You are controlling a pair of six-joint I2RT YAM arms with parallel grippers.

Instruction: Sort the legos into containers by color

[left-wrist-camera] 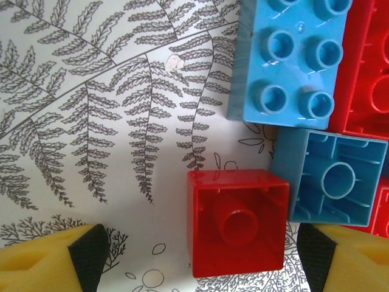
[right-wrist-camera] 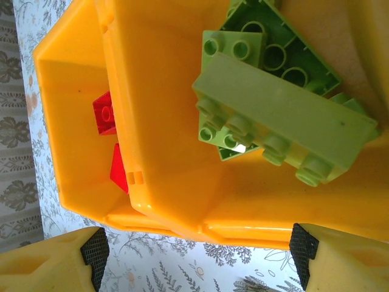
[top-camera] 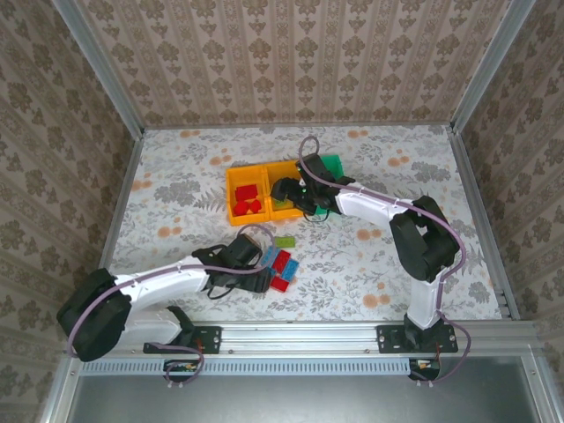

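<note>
The three containers (top-camera: 229, 194) sit in a row in the middle of the bench (top-camera: 176, 194), closer to its far edge. The right pincer (right-wrist-camera: 194, 255) hangs over the middle orange bin (right-wrist-camera: 164, 91), spread wide and holding nothing. Lime green legos (right-wrist-camera: 285, 121) lie in that bin. Red legos (right-wrist-camera: 104, 112) lie in the left orange bin (right-wrist-camera: 67, 79).

A small pile of blue and red legos (top-camera: 280, 264) lies closer to the near edge. One lime green lego (top-camera: 284, 241) lies just behind it. The left pincer (left-wrist-camera: 200, 261) is low over the pile and spread wide. An upside-down red lego (left-wrist-camera: 237, 222) sits between its fingers (left-wrist-camera: 55, 261), not pinched.
</note>
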